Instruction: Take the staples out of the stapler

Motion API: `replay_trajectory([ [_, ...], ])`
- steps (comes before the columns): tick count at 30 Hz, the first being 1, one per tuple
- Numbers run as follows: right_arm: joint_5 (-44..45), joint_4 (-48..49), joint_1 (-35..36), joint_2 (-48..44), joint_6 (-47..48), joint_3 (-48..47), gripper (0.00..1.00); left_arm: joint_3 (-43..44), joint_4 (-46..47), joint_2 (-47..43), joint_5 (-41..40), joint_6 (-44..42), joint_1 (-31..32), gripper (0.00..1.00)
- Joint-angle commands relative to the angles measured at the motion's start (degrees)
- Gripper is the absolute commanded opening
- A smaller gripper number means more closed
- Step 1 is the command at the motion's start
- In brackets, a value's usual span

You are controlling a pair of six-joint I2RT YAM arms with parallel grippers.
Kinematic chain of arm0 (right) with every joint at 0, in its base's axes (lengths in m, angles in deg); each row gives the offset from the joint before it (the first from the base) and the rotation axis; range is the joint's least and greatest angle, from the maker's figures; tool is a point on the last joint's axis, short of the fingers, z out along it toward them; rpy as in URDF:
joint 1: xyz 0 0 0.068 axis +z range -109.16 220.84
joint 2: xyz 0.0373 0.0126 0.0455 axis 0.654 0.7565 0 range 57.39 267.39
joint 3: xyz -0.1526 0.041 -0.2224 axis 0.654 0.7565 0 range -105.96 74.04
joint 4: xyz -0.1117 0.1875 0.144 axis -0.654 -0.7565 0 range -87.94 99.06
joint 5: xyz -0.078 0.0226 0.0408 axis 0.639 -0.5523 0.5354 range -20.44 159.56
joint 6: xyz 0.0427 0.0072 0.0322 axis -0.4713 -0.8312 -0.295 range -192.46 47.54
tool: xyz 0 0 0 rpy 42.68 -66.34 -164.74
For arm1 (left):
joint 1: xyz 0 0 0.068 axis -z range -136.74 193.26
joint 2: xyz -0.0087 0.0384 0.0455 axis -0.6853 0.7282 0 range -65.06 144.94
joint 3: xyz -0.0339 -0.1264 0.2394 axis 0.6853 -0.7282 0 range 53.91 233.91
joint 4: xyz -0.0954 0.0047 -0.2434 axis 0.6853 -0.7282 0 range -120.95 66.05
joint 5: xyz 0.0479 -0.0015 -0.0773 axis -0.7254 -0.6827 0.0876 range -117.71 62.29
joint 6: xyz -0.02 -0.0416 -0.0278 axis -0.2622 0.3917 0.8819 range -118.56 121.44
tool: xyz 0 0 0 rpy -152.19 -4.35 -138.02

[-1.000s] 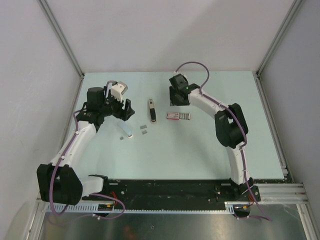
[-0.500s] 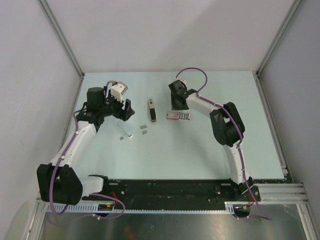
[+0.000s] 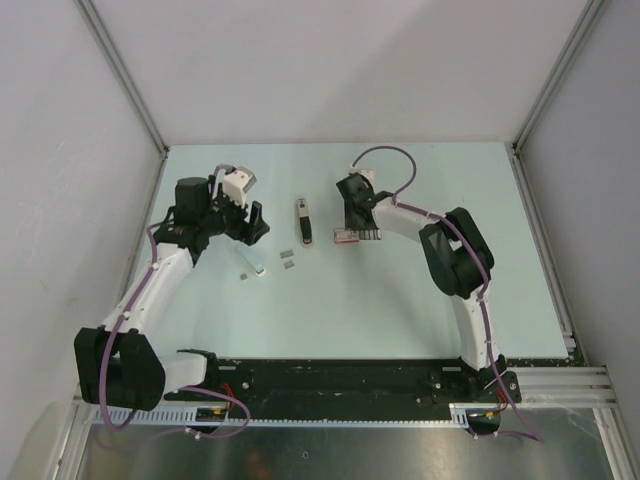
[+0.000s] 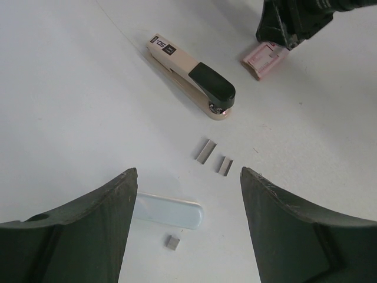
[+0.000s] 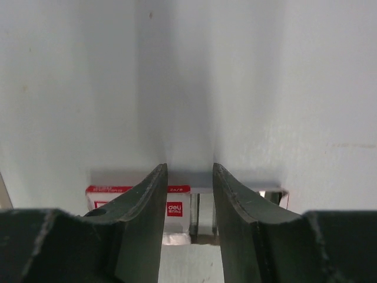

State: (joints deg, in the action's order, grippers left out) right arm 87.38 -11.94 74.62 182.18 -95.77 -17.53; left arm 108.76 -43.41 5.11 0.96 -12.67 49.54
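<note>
Two hands are over the bench (image 3: 400, 300). The left hand (image 4: 188, 177) hangs above it with its dark fingers (image 4: 88, 230) spread wide and nothing between them. Below that gap, closer to one finger than the other, lies a pale bluish flat piece (image 4: 171, 212), and a small grey block (image 4: 172, 242) sits just beside its near edge. A little farther out lie the staples (image 4: 206, 151): two short grey strips, loose on the bench, side by side, near each other but apart. Beyond them lies the stapler (image 4: 191, 76), flat and on a slant, with its black-capped end toward the strips and its other end pointing away. Neither hand touches it. In the overhead view it lies about midway between the two hands. The right hand (image 5: 189, 168) is down at a red-and-white packet (image 5: 138, 197), which lies near the stapler on the side away from the left hand. This hand's fingers stand only a narrow gap apart, and nothing shows clamped between them. Their tips sit at the packet's long edge, with bare bench beyond. Whether the tips press on the packet or only hover above it cannot be told from these views.
</note>
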Motion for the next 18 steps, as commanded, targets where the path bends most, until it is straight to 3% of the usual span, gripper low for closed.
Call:
replay_trajectory([
  [1, 0.23, -2.51, 3.36, -3.54, -4.10, 6.83, 0.40, -0.51, 0.20, -2.55, 0.09, -0.54, -0.44, 0.76],
  [13, 5.04, -5.76, 11.13, -12.52, -12.58, 18.44, 0.40, -0.42, -1.13, -4.54, 0.97, -0.98, -0.41, 0.76],
  [18, 3.88, -3.05, 10.43, -15.08, -10.75, 18.76, 0.45, -0.01, -1.44, -4.50, 1.55, -0.69, -0.48, 0.76],
])
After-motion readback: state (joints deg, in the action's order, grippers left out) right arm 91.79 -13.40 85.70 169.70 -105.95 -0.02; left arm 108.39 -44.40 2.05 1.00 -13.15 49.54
